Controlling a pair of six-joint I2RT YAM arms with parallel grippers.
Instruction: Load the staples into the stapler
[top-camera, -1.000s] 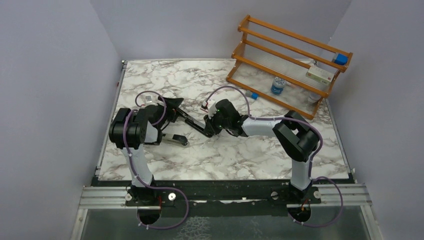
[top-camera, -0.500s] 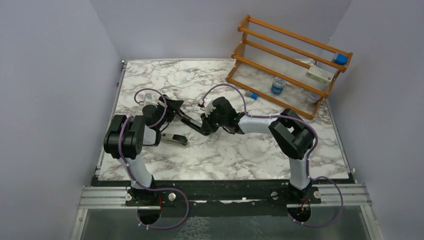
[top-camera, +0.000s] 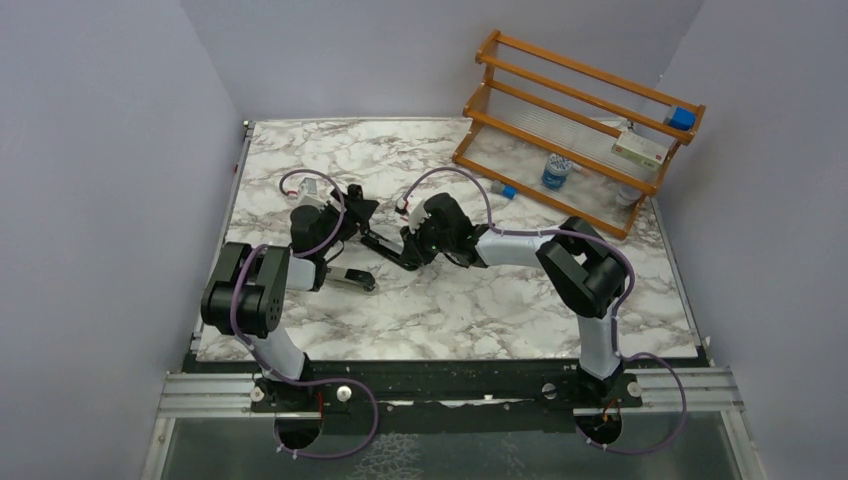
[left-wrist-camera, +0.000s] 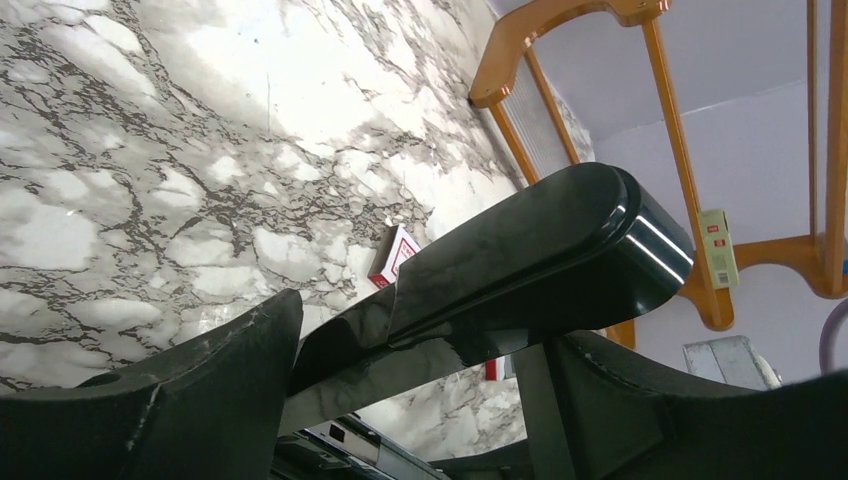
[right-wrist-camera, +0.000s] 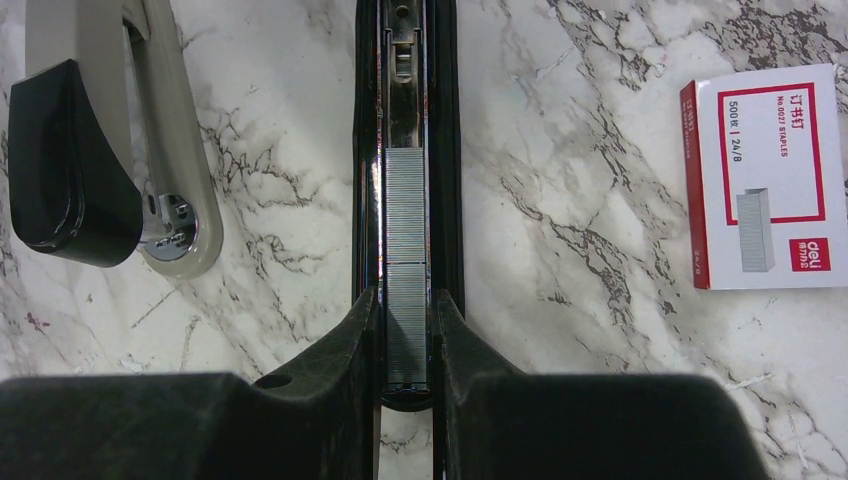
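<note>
Shows R tool (right-wrist-camera: 405, 310) clamped on stapler (right-wrist-camera: 405, 100) base on desk (right-wrist-camera: 600, 350), channel running straight ahead w/ staples (right-wrist-camera: 404, 260) seated inside. L tool (left-wrist-camera: 420, 325) astride raised lid (left-wrist-camera: 540, 240), nearer for closing; clamped or apart: cannot tell.

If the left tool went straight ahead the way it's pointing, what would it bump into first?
The stapler's black lid, already between its fingers; beyond that, probably the red staple box, though depth is unclear.
</note>
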